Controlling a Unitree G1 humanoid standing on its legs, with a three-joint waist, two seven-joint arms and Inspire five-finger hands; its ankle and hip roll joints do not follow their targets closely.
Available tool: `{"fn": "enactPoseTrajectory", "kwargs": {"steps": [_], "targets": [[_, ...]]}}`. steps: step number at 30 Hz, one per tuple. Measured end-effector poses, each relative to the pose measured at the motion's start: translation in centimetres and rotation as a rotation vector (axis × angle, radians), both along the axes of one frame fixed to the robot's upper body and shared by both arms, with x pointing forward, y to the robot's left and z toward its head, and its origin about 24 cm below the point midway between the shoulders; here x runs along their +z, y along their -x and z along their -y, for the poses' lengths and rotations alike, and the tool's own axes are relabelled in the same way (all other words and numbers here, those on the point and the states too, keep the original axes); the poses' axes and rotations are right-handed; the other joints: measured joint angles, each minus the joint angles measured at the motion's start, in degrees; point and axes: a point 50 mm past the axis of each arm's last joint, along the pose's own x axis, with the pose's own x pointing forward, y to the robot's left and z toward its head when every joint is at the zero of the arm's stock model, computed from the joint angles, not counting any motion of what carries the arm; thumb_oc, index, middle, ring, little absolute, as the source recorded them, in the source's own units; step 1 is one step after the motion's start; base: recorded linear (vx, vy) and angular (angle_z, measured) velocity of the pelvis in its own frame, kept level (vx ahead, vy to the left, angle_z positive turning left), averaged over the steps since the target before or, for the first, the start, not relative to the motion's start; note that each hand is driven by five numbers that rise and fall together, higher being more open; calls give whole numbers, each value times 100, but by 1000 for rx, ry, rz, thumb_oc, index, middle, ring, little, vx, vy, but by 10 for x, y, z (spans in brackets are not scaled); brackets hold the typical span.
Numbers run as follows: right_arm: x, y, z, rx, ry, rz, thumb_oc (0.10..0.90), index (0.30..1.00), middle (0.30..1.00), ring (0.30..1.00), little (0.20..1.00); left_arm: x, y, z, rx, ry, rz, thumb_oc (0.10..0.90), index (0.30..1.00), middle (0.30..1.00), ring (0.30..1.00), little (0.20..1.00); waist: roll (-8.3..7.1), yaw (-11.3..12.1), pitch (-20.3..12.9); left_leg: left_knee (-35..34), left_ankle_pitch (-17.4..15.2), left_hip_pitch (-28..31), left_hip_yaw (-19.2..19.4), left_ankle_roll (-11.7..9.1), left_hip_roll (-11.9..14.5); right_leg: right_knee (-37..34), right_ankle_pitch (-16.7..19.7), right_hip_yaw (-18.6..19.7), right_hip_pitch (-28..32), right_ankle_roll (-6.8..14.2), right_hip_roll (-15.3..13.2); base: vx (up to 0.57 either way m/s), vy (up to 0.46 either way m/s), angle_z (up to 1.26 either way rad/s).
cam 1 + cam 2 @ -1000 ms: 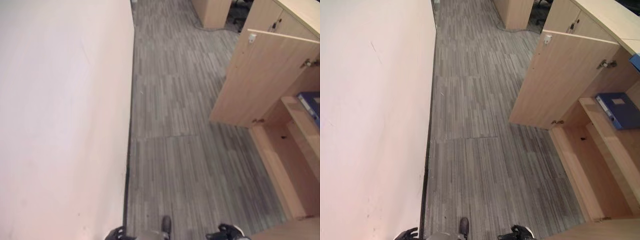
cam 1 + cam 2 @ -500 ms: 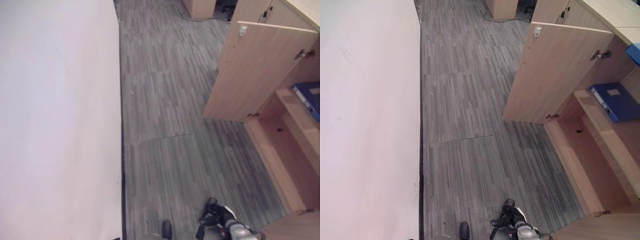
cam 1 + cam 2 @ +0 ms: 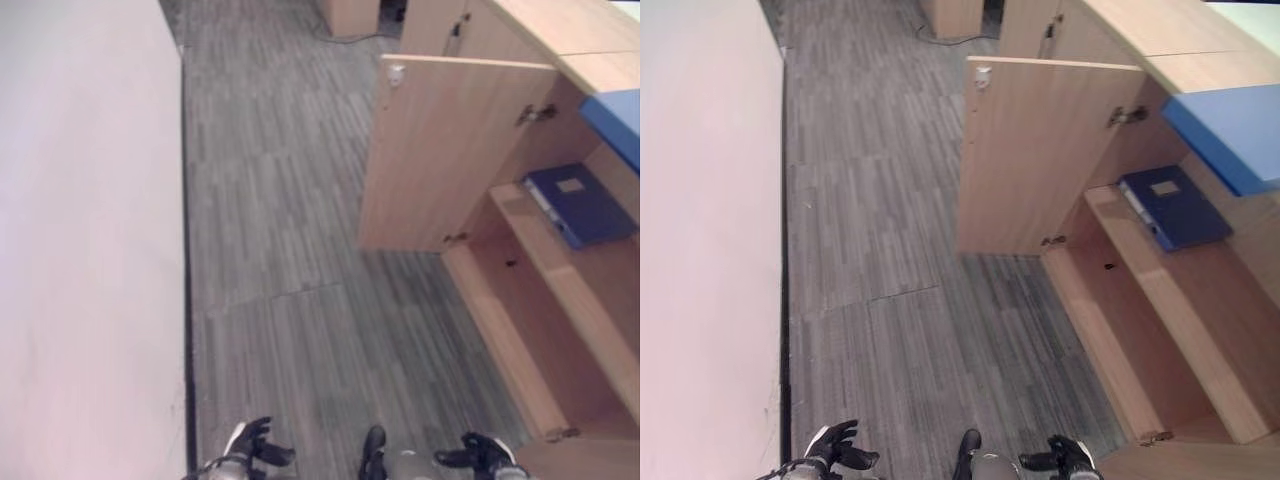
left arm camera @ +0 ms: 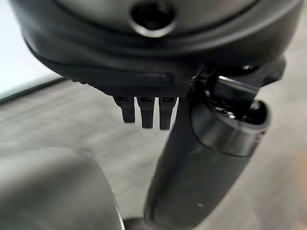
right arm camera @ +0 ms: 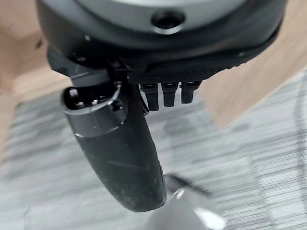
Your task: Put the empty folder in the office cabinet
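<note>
A dark blue folder (image 3: pixel 1173 205) lies flat on the middle shelf of the open wooden office cabinet (image 3: pixel 1185 330) at the right. The cabinet door (image 3: pixel 450 150) stands swung out over the floor. Both hands hang low at the bottom edge, well short of the cabinet. My left hand (image 3: pixel 250 445) has relaxed fingers and holds nothing. My right hand (image 3: pixel 480 455) is just as empty. In the wrist views each thumb (image 4: pixel 192 167) (image 5: pixel 120 153) sticks out over bare carpet, with the fingers (image 4: pixel 144 112) straight.
A white wall (image 3: pixel 80 250) runs along the left. Grey striped carpet (image 3: pixel 290 250) fills the aisle between the wall and the cabinet. A lighter blue flat thing (image 3: pixel 1225 130) sits on top of the cabinet. More wooden furniture (image 3: pixel 350 15) stands at the far end.
The camera has turned to the right, so more of the cabinet's inside and the folder show. Both hands now show at the bottom edge.
</note>
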Motion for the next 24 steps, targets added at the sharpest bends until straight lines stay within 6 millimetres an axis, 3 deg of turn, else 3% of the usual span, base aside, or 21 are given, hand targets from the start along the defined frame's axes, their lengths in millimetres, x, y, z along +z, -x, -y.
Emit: {"fn": "enactPoseTrajectory", "kwargs": {"steps": [1, 3, 4, 6, 8, 9, 10, 11, 12, 14, 15, 16, 17, 18, 19, 20, 21, 23, 24], "targets": [[0, 3, 2, 1, 9, -4, 800, 900, 900, 900, 900, 6, -14, 4, -51, -8, 43, 800, 900, 900, 900, 900, -3, -117, -25, 238, 64, -128, -127, -45, 45, -5, -102, 98, 59, -141, 79, 155, -73, -46], [-1, 10, 5, -8, 15, -21, 800, 900, 900, 900, 900, 25, -35, 9, -154, -16, 163, 800, 900, 900, 900, 900, -30, -110, -5, 487, 38, -385, -232, 14, 34, -76, -90, 206, 51, -234, 134, 147, -14, -24], [-2, 19, 6, -15, 18, -50, 800, 900, 900, 900, 900, 42, -52, 18, -218, -2, 280, 800, 900, 900, 900, 900, -71, -39, 7, 178, 25, -586, -307, 9, -124, -146, -89, 265, 101, -254, 115, 203, 37, -6], [-3, 20, 4, -13, 12, -61, 800, 900, 900, 900, 900, 57, -64, 22, -282, 10, 350, 800, 900, 900, 900, 900, -139, 25, 55, -778, 11, -729, -457, 31, -390, -433, -41, 381, 399, -242, 88, 274, 66, -15], [-3, 16, 3, -9, 10, -54, 800, 900, 900, 900, 900, 58, -65, 23, -287, 15, 358, 800, 900, 900, 900, 900, -140, 128, 66, -1577, 221, -829, -609, 28, -572, -722, 35, 513, 653, -186, 93, 180, 50, -44], [-2, 15, 3, -7, 11, -48, 800, 900, 900, 900, 900, 57, -63, 24, -286, 18, 351, 800, 900, 900, 900, 900, -112, 147, 76, -2207, 554, -888, -878, -42, -657, -916, 136, 572, 780, -73, 145, 208, 48, -86], [2, 2, 6, 10, 20, -11, 800, 900, 900, 900, 900, 52, -55, 23, -282, 25, 322, 800, 900, 900, 900, 900, 150, 184, 106, -2539, 993, -1220, -1119, -95, -611, -1043, 122, 760, 956, -56, 294, 364, 79, -78], [4, -5, 6, 24, 23, 15, 800, 900, 900, 900, 900, 50, -52, 23, -284, 31, 306, 800, 900, 900, 900, 900, 265, 151, 114, -2774, 1150, -1338, -1395, -139, -668, -1184, 89, 884, 1076, -63, 387, 467, 137, -91], [6, -11, 7, 30, 25, 35, 800, 900, 900, 900, 900, 49, -47, 23, -269, 38, 298, 800, 900, 900, 900, 900, 408, 223, 134, -3112, 1279, -1440, -1936, -185, -697, -1224, 80, 1146, 1146, -78, 474, 356, 113, -70], [6, -16, 3, 34, 12, 42, 800, 900, 900, 900, 900, 49, -36, 19, -217, 56, 297, 800, 900, 900, 900, 900, 480, 462, 151, -3244, 1346, -1421, -2796, -163, -906, -1117, 96, 1718, 1163, 29, 478, 363, 214, -139], [7, -20, 1, 40, 7, 58, 800, 900, 900, 900, 900, 50, -32, 18, -204, 61, 299, 800, 900, 900, 900, 900, 528, 531, 126, -3214, 1357, -1361, -2842, -85, -956, -1060, 15, 1935, 1178, 70, 469, 405, 284, -192], [6, -18, 0, 26, 0, 64, 800, 900, 900, 900, 900, 50, -27, 16, -174, 91, 297, 800, 900, 900, 900, 900, 587, 579, 101, -3040, 1491, -1142, -2975, 27, -1088, -911, -140, 2315, 1239, 250, 386, 327, 298, -142], [5, -16, -1, 24, -6, 65, 800, 900, 900, 900, 900, 52, -28, 16, -184, 94, 302, 800, 900, 900, 900, 900, 529, 547, 124, -2826, 1578, -1160, -2797, 23, -1195, -857, -264, 2402, 1315, 325, 303, 411, 387, -123], [3, -10, -4, 16, -21, 58, 800, 900, 900, 900, 900, 60, -35, 14, -202, 85, 334, 800, 900, 900, 900, 900, 338, 505, 137, -2617, 1676, -1128, -2545, 73, -1375, -696, -403, 2514, 1255, 364, 46, 349, 364, -64], [1, -7, -6, 10, -29, 51, 800, 900, 900, 900, 900, 64, -36, 11, -217, 78, 349, 800, 900, 900, 900, 900, 257, 525, 143, -2520, 1607, -1155, -2430, 171, -1478, -555, -570, 2623, 1256, 516, -77, 245, 277, -93], [-1, -3, -9, 3, -35, 36, 800, 900, 900, 900, 900, 73, -44, 7, -238, 61, 386, 800, 900, 900, 900, 900, 174, 578, 122, -2375, 1675, -1148, -2145, 225, -1607, -449, -654, 2735, 1132, 463, -292, 166, 192, -90], [-1, -2, -10, 8, -35, 26, 800, 900, 900, 900, 900, 77, -45, 5, -249, 53, 399, 800, 900, 900, 900, 900, 140, 603, 102, -2372, 1661, -1144, -2028, 262, -1643, -406, -718, 2817, 1137, 554, -368, 189, 280, -117], [-4, 3, -13, 0, -46, -4, 800, 900, 900, 900, 900, 88, -56, -5, -278, 9, 435, 800, 900, 900, 900, 900, 119, 598, 79, -2275, 1620, -1083, -1497, 601, -1766, -310, -544, 2786, 998, 677, -703, 129, 215, -104], [-4, 2, -14, -7, -48, -1, 800, 900, 900, 900, 900, 89, -56, -9, -267, 0, 437, 800, 900, 900, 900, 900, 140, 578, 77, -2282, 1582, -1055, -1345, 669, -1772, -287, -453, 2808, 946, 790, -759, 108, 211, -104]]}}
